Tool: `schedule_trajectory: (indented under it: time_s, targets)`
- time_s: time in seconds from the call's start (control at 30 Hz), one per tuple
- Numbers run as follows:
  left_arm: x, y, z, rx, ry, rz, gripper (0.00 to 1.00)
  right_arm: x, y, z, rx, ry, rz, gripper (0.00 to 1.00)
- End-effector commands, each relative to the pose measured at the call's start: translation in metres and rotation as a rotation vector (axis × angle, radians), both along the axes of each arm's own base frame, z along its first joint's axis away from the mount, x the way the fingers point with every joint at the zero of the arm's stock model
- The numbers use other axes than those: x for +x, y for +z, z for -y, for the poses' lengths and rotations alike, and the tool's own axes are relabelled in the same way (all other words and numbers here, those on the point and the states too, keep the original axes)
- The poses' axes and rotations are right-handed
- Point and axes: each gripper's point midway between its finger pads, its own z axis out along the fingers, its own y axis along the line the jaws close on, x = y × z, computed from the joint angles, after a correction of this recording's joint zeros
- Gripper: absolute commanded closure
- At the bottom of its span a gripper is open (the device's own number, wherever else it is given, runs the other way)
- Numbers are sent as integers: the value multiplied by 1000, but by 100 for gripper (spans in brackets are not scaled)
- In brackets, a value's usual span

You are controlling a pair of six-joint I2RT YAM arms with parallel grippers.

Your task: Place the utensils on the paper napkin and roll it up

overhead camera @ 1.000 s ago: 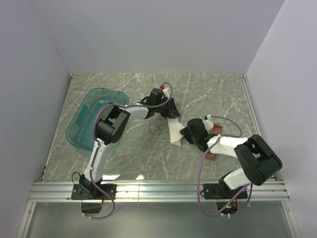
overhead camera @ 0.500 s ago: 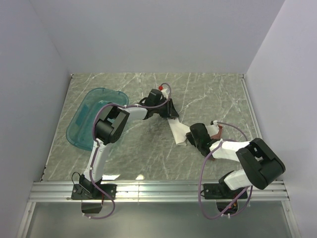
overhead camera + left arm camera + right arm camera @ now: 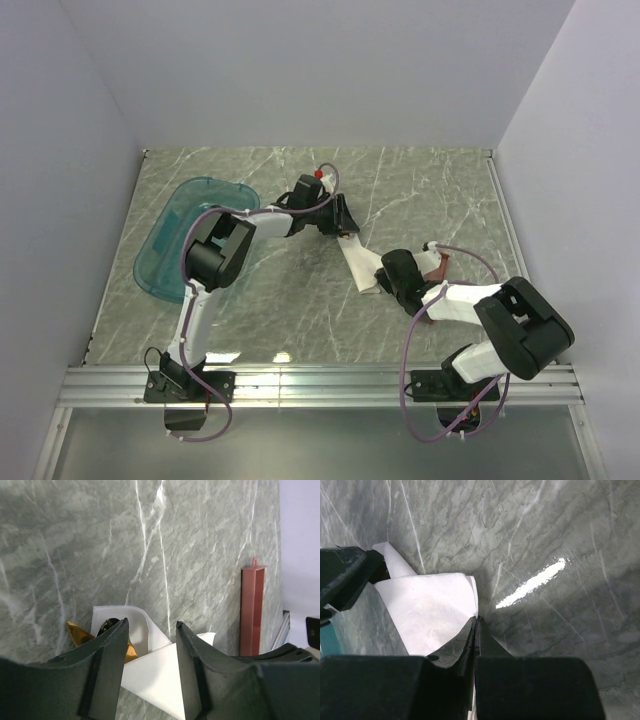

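My right pincer [image 3: 475, 621] is pressed shut, tips at the near edge of the paper napkin [image 3: 427, 610], a loose bundle lying mid-desk [image 3: 545, 525]; whether paper is caught, I cannot tell. Beyond, my left pincer [image 3: 150, 630] stands half wide astride its far end, where the utensils [image 3: 80, 634] poke out. A pull could tear or unroll the paper and spill them.

I see free marble table [image 3: 440, 190] beyond the napkin [image 3: 358, 268]; the teal tub [image 3: 165, 250] blocks the far left, the red tray [image 3: 252, 610] the near right.
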Motion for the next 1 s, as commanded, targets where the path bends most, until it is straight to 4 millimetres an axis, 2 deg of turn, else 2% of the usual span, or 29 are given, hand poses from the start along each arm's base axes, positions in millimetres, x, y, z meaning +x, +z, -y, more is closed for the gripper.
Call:
schedule_trajectory:
  time_s: [0.0, 0.2, 0.23, 0.3, 0.33, 0.37, 0.43, 0.47, 0.53, 0.7, 0.77, 0.87, 0.97]
  targets:
    - [11, 57, 6, -73, -4, 62, 51, -6, -9, 11, -84, 7, -17, 100]
    - [1, 65, 17, -51, -26, 87, 50, -8, -13, 11, -92, 5, -39, 100]
    - [0, 72, 19, -40, -12, 114, 50, -9, -14, 12, -94, 4, -43, 100]
    - [-9, 70, 18, -26, -10, 124, 50, -10, -15, 13, -99, 1, -45, 100]
    - [-11, 79, 17, -31, -3, 140, 50, -11, -16, 14, -104, 2, -54, 100]
    - [-19, 72, 15, -25, -5, 123, 50, -11, -16, 14, -104, 2, -56, 100]
    - [-28, 81, 18, -51, -16, 138, 51, -12, -16, 15, -108, 2, -63, 100]
    - [-37, 73, 16, -50, -19, 112, 51, -12, -16, 15, -111, 0, -63, 100]
    - [-48, 72, 23, -81, -42, 108, 51, -13, -15, 16, -112, 1, -63, 98]
    - [-72, 34, 29, -74, -74, 21, 53, -14, -11, 18, -115, -4, -60, 92]
    - [-75, 22, 31, -75, -78, 2, 53, -14, -6, 20, -125, -5, -53, 90]
    - [-77, 3, 35, -55, -84, -22, 53, -15, 7, 21, -140, 8, -44, 82]
    - [-76, -2, 37, -47, -88, -24, 54, -13, 18, 23, -166, 30, -34, 72]
